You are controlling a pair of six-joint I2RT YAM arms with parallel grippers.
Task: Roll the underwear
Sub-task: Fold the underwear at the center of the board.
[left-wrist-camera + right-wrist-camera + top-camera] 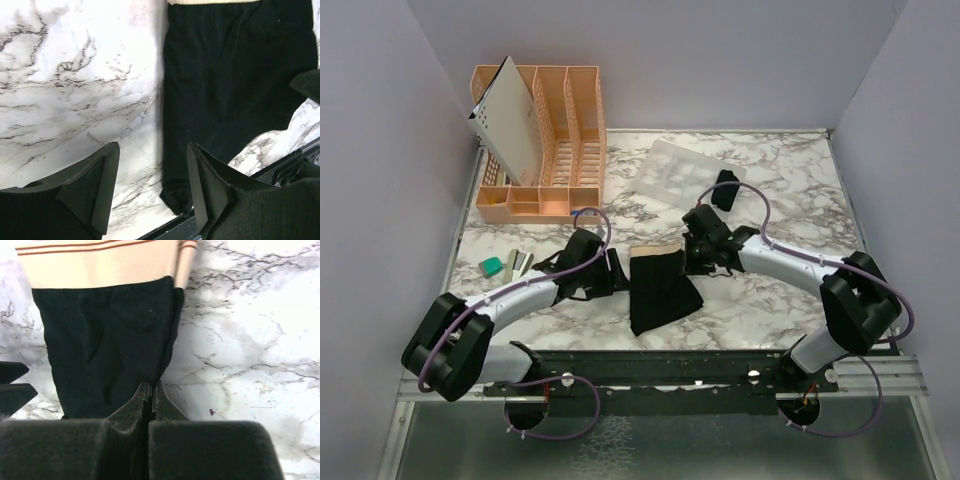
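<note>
Left jaws apart beside the flat underwear, right jaws together at its other edge

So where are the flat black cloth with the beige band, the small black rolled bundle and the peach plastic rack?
Black cloth with beige band (662, 295): top view, black middle.
Black rolled bundle (725, 190): top view, its centre.
Peach plastic rack (582, 130): top view, right compartment.
</note>
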